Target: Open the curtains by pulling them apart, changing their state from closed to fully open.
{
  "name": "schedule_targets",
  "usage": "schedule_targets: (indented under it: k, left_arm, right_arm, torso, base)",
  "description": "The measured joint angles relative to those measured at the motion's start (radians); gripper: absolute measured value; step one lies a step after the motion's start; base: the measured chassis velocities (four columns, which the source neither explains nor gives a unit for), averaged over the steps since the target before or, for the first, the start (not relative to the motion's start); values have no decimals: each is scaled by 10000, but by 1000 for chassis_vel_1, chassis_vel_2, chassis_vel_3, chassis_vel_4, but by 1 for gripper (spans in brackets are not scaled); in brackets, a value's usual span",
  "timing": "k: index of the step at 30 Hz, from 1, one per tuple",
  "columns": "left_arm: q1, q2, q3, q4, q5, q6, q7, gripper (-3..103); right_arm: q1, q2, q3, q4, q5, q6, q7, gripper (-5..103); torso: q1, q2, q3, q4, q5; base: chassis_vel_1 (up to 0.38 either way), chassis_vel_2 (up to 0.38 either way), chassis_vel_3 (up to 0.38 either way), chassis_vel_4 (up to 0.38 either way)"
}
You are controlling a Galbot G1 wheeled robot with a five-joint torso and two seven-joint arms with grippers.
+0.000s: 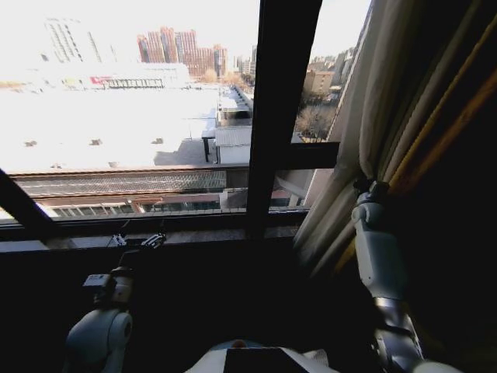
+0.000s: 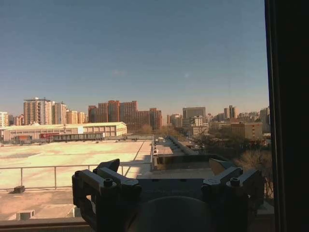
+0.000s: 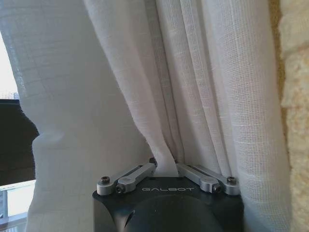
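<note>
The sheer white curtains (image 1: 353, 148) are bunched into pleats at the right side of the window. My right gripper (image 1: 371, 188) is raised against that bunch. In the right wrist view it (image 3: 165, 166) is shut on a fold of the white fabric (image 3: 193, 72), which hangs straight up from between the fingers. My left gripper (image 1: 141, 241) rests low on the left, in front of the window glass. In its wrist view it (image 2: 166, 166) is open with nothing between its fingers, facing the bare glass and the city outside.
A dark vertical window frame bar (image 1: 283, 93) divides the glass, and a dark frame edge (image 2: 287, 116) shows beside the left gripper. A stone sill (image 1: 194, 233) runs below the window. A heavier yellow-brown drape (image 1: 446, 116) hangs right of the sheer panel.
</note>
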Motion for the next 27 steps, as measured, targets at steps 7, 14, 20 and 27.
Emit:
schedule_targets:
  k: [7,14,20,27]
  left_arm:
    - [-51,-53,43,-33,-38,-2,-1,100]
    - [-67,-46,36,-37,-128,-2,-1,100]
    - [-49,-44,22,-66,-146,-5,-5,100]
    - [-66,-45,21,-57,-149,-5,-9,100]
  right_arm:
    - [689,-401,408,-1200,-185,80,89,0]
    - [944,-580,522,-1691,-334,87,440,0]
    - [-13,-447,289,-530,-565,26,438,14]
    - [-2439,356,-570,2962,-308,-571,-441,46]
  torso:
    - [0,0,0,-2,0]
    - [0,0,0,-2,0]
    - [0,0,0,-6,1]
    - [-2,0,0,-1,0]
  base:
    - [0,0,0,0]
    - [0,0,0,0]
    - [0,0,0,0]
    - [0,0,0,0]
